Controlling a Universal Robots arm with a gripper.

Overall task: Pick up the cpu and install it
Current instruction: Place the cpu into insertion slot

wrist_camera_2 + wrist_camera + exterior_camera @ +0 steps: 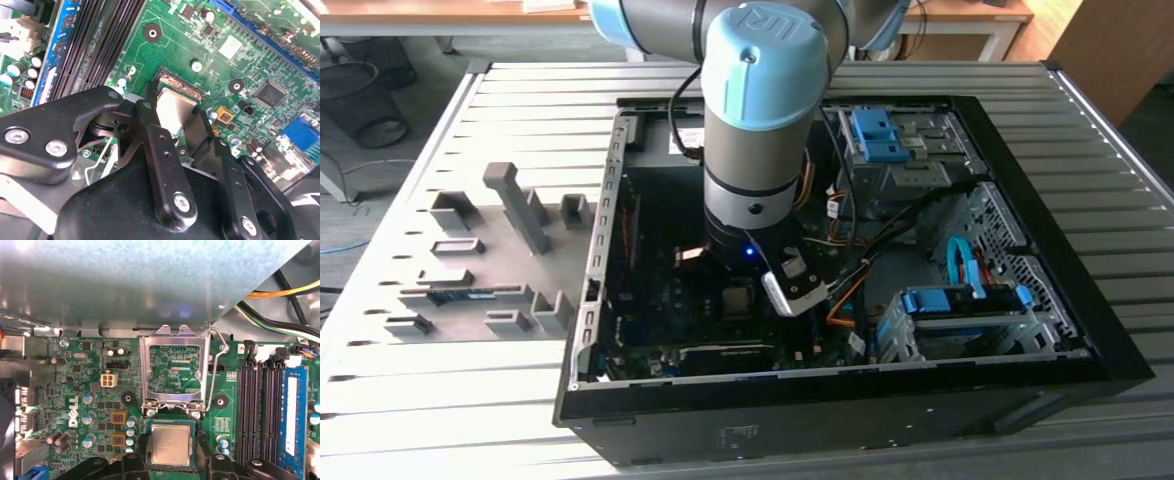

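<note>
The cpu (171,444) is a small square chip with a silver-grey metal top and a green rim. In both wrist views it lies between my black fingers, just above the socket on the green motherboard (75,390). My gripper (171,441) is shut on the cpu (176,109), with one finger (149,131) against each side. The socket's metal load plate (175,365) stands swung open beside the chip, its wire lever (214,365) raised. In the exterior view my arm (750,150) reaches straight down into the open computer case (854,400).
Long black memory slots (257,410) and a blue one (292,410) run close beside the socket. A grey metal box (125,280) overhangs the board. Yellow and black cables (285,292) pass near it. Drive bays with blue clips (961,305) fill the case's right; a grey fixture tray (480,260) lies outside.
</note>
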